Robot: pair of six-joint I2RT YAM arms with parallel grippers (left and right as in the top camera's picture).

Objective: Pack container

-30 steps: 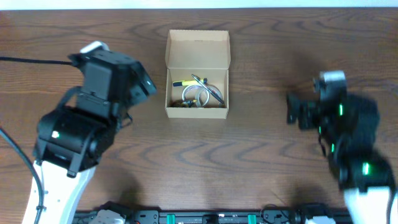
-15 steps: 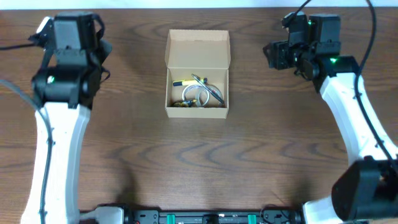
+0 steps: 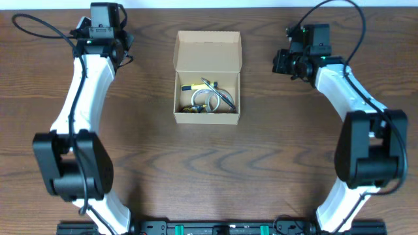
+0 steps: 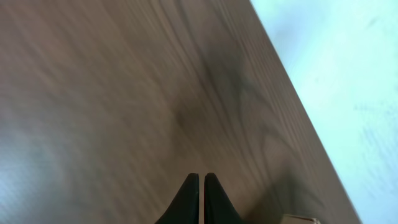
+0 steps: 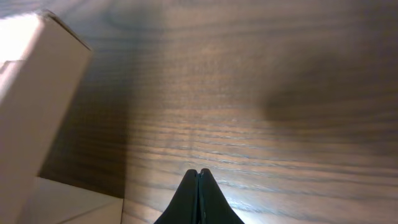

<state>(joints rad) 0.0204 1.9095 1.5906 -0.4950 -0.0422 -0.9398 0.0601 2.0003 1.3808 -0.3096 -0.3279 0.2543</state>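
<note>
**Open cardboard container between two clenched, empty hands**

The tan container [image 3: 208,51] sits at the middle of the far half of a dark wood counter [image 3: 209,163], its flap lid folded back, small mixed items [image 3: 208,96] inside. The left hand [image 4: 200,177] and right hand [image 5: 198,173] are each pinched together on nothing, well apart on either side of it.

Dark wood-grain table [image 3: 209,170], pale floor [image 4: 348,62] beyond its far edge
</note>
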